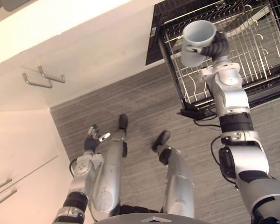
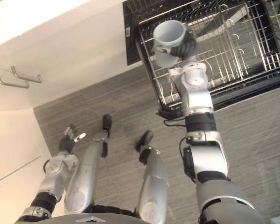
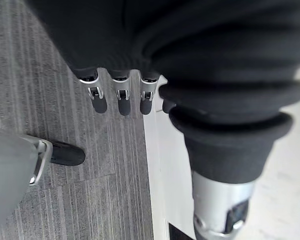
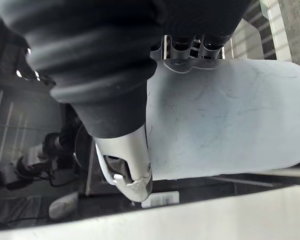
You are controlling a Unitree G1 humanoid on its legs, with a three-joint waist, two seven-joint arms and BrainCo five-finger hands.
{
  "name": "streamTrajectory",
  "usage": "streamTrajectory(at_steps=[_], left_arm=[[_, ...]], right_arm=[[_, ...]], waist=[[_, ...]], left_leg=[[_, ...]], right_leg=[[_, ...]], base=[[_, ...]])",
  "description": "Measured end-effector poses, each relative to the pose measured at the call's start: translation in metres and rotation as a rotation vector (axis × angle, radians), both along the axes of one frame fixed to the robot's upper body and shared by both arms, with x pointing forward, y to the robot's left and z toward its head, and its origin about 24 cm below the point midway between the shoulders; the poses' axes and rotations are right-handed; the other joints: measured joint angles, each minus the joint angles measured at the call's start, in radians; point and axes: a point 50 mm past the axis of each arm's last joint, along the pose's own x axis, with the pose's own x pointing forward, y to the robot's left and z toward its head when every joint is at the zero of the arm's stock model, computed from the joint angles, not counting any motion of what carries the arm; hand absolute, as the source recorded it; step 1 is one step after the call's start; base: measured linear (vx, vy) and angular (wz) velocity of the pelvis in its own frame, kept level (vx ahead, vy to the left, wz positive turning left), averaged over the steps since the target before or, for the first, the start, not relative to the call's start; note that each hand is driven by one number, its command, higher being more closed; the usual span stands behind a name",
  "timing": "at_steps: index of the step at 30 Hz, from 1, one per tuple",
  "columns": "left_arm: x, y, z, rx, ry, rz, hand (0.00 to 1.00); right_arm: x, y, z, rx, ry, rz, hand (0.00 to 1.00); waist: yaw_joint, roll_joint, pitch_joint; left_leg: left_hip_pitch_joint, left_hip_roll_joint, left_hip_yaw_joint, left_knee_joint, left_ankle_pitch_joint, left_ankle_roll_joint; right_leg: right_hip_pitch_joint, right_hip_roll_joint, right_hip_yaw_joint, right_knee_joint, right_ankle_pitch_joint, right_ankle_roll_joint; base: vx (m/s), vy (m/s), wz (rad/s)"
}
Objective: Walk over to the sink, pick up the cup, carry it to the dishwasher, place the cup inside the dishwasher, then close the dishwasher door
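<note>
A pale blue-grey cup [image 1: 196, 42] hangs in the air above the pulled-out wire rack [image 1: 252, 51] of the open dishwasher [image 1: 154, 42], its mouth turned up toward me. My right hand [image 1: 218, 46] is shut on the cup, fingers and thumb [image 4: 125, 165] curled round its wall [image 4: 225, 125]. The cup sits over the rack's far left corner and does not touch the wires. My left hand [image 1: 94, 138] hangs low by my side over the floor, its fingers [image 3: 120, 97] relaxed and holding nothing.
Cream cabinet doors with metal bar handles [image 1: 42, 77] run along the left. Grey wood-grain floor [image 1: 130, 98] lies between the cabinets and the dishwasher. The rack [image 2: 210, 46] carries rows of upright wire tines and no dishes that I can see.
</note>
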Motion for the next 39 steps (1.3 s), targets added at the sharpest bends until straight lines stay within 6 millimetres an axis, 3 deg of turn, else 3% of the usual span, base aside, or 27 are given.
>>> streamTrajectory(at_steps=[8, 9, 14, 21, 28, 32, 35, 39], left_arm=[[-0.009, 0.003, -0.017, -0.113, 0.062, 0.025, 0.0], [-0.009, 0.003, -0.017, -0.115, 0.062, 0.026, 0.0], [-0.01, 0.0, -0.018, -0.124, 0.065, 0.025, 0.0], [-0.01, -0.01, -0.019, -0.114, 0.07, -0.009, 0.0], [-0.013, -0.002, -0.022, -0.096, 0.097, -0.067, 0.0], [-0.017, 0.005, -0.028, -0.091, 0.131, -0.047, 0.0], [-0.021, 0.01, -0.032, -0.076, 0.16, -0.047, 0.0], [-0.034, 0.013, -0.042, -0.077, 0.212, -0.025, 0.0]], right_arm=[[0.011, -0.01, -0.007, 0.024, 0.091, -0.044, 1.0], [0.011, -0.009, -0.006, 0.022, 0.093, -0.047, 0.0], [0.012, -0.005, -0.001, 0.004, 0.094, -0.045, 0.0], [0.014, 0.005, -0.012, 0.047, 0.116, -0.008, 0.0], [0.01, 0.002, -0.032, 0.269, 0.096, 0.091, 0.0], [0.004, 0.008, -0.039, 0.304, 0.068, 0.137, 0.0], [-0.004, 0.008, -0.036, 0.336, -0.006, 0.155, 0.0], [-0.031, -0.009, -0.042, 0.424, -0.153, 0.134, 0.0]], waist=[[0.008, -0.005, 0.002], [0.008, -0.005, 0.002], [0.01, -0.005, 0.002], [0.003, -0.007, -0.001], [0.0, -0.033, -0.021], [0.0, -0.053, -0.033], [-0.004, -0.08, -0.052], [-0.014, -0.104, -0.084]], left_leg=[[-0.01, 0.0, -0.003, -0.016, 0.014, -0.011], [-0.01, 0.0, -0.002, -0.022, 0.019, -0.012], [-0.007, 0.005, -0.003, -0.034, 0.033, -0.023], [0.055, 0.009, -0.001, -0.036, 0.031, -0.026], [0.092, 0.023, 0.003, -0.044, 0.029, -0.019], [0.172, 0.031, 0.015, -0.102, 0.044, -0.026], [0.242, 0.038, 0.032, -0.161, 0.06, -0.031], [0.335, 0.038, 0.038, -0.229, 0.069, -0.038]], right_leg=[[-0.015, -0.027, -0.042, 0.049, -0.039, -0.013], [-0.018, -0.029, -0.045, 0.054, -0.043, -0.015], [-0.027, -0.033, -0.057, 0.079, -0.064, -0.027], [0.037, -0.028, -0.061, 0.071, -0.065, -0.027], [0.098, -0.011, -0.082, 0.032, -0.055, -0.024], [0.166, 0.009, -0.081, -0.02, -0.041, -0.019], [0.218, 0.023, -0.08, -0.059, -0.034, -0.016], [0.297, 0.039, -0.08, -0.105, -0.032, -0.009]], base=[[0.01, -0.036, 0.11], [-0.01, -0.067, 0.16], [0.0, -0.07, 0.06], [0.0, -0.013, -0.01], [0.0, -0.008, 0.02], [0.04, -0.028, -0.05], [0.06, -0.036, -0.06], [0.07, -0.033, -0.02]])
